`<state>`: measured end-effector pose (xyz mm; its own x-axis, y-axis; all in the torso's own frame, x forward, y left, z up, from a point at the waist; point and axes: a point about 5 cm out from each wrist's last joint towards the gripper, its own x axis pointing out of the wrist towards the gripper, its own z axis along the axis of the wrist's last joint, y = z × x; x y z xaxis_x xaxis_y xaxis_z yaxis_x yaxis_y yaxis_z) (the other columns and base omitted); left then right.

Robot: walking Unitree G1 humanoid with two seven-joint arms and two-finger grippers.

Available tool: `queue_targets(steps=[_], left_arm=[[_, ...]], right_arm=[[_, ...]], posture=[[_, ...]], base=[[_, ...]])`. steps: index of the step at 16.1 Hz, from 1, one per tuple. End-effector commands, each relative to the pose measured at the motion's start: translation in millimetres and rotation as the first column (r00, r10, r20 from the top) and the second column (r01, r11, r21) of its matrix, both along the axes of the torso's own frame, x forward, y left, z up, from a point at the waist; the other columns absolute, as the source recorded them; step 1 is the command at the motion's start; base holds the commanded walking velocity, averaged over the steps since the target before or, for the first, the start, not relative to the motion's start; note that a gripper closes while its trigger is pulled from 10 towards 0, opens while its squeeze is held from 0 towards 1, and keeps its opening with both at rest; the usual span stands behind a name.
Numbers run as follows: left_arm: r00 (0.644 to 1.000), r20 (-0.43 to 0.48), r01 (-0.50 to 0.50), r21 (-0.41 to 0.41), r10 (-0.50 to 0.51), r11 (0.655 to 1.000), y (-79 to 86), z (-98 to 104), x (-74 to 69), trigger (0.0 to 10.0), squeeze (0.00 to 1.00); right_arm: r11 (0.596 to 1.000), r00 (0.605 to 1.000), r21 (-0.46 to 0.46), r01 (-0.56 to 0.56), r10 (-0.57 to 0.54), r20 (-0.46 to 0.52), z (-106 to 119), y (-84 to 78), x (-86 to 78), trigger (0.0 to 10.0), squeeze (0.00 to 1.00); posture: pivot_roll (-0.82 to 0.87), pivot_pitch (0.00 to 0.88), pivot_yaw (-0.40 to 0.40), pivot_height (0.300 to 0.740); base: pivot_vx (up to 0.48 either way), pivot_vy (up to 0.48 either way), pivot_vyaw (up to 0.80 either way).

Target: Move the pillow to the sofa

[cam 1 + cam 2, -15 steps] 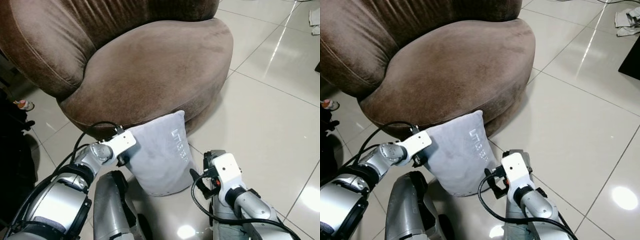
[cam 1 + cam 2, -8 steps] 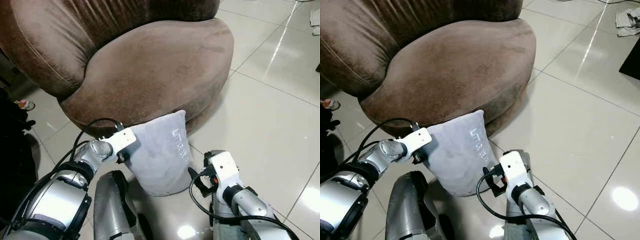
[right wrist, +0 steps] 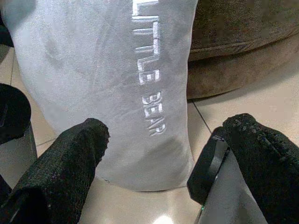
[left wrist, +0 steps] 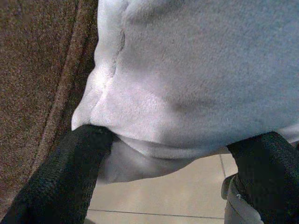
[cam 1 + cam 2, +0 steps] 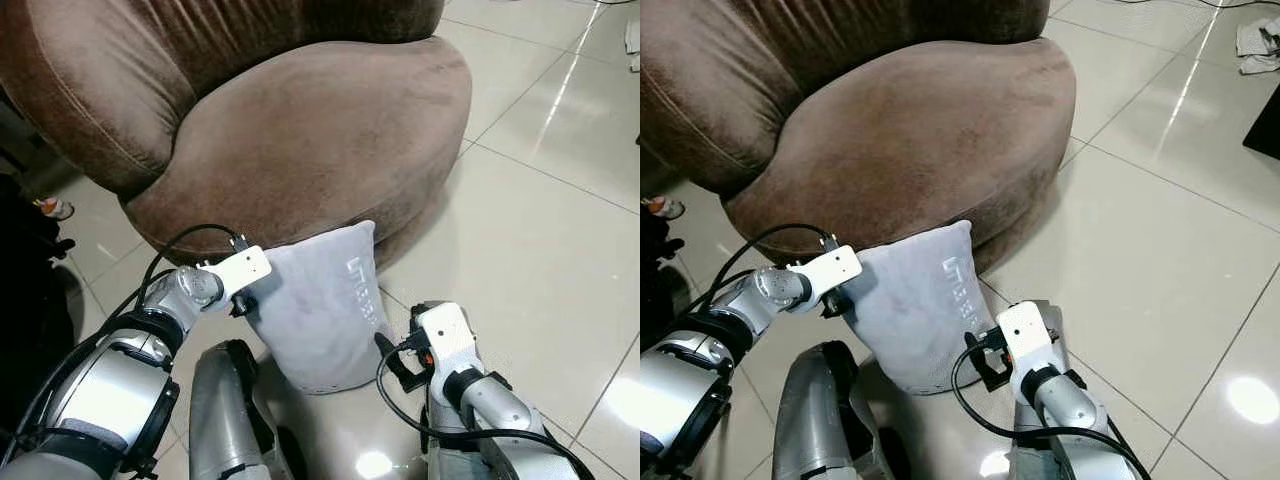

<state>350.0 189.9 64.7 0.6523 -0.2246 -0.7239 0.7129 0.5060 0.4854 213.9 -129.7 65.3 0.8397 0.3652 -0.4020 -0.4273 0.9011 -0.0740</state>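
Observation:
A grey pillow (image 5: 320,310) stitched with "LITTLE BEAR" stands on the floor and leans against the front of the brown sofa (image 5: 320,130). My left gripper (image 5: 244,302) is at the pillow's upper left corner. In the left wrist view the left gripper (image 4: 175,144) is open, the pillow (image 4: 196,84) bulges between its fingers, and one finger (image 4: 79,154) touches the pillow's edge. My right gripper (image 5: 390,360) sits low by the pillow's right side. It is open (image 3: 166,133) and faces the pillow (image 3: 103,70) without gripping it.
The sofa's round seat cushion (image 5: 930,120) lies just above and behind the pillow. Glossy tiled floor (image 5: 530,250) stretches to the right. My own silver body (image 5: 225,420) is close below the pillow. Dark things (image 5: 25,300) stand at the left; a white bundle (image 5: 1260,40) lies far right.
My left gripper has risen slightly at the pillow's upper left corner. The right gripper has edged a little closer to the pillow. The pillow still stands on the floor.

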Motion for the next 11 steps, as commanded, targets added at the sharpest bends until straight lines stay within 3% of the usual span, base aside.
queue_targets(steps=[1, 8, 11], left_arm=[[1.0, 0.01, -0.013, -0.009, 0.013, 1.0, 10.7, 5.5, 1.1, 10.0, 0.0], [0.999, 0.044, 0.013, -0.005, -0.012, 1.0, 28.7, 28.7, 8.8, 10.0, 0.0], [0.999, 0.014, 0.037, -0.032, -0.037, 0.999, 22.6, 23.0, 5.9, 10.0, 0.0]], right_arm=[[1.0, 0.995, -0.001, -0.009, 0.009, -0.094, -17.6, 3.4, -10.2, 10.0, 0.0], [1.0, 0.995, 0.002, -0.014, 0.014, -0.097, -19.4, 4.9, -9.2, 10.0, 0.0], [1.0, 0.995, 0.001, -0.02, 0.02, -0.1, -20.5, 5.7, -8.8, 10.0, 0.0]], posture=[[-0.29, 0.119, 0.237, 0.426], [-0.28, 0.115, 0.238, 0.426], [-0.27, 0.119, 0.232, 0.426]], base=[[0.0, 0.0, 0.0], [0.0, 0.0, 0.0], [0.0, 0.0, 0.0]])
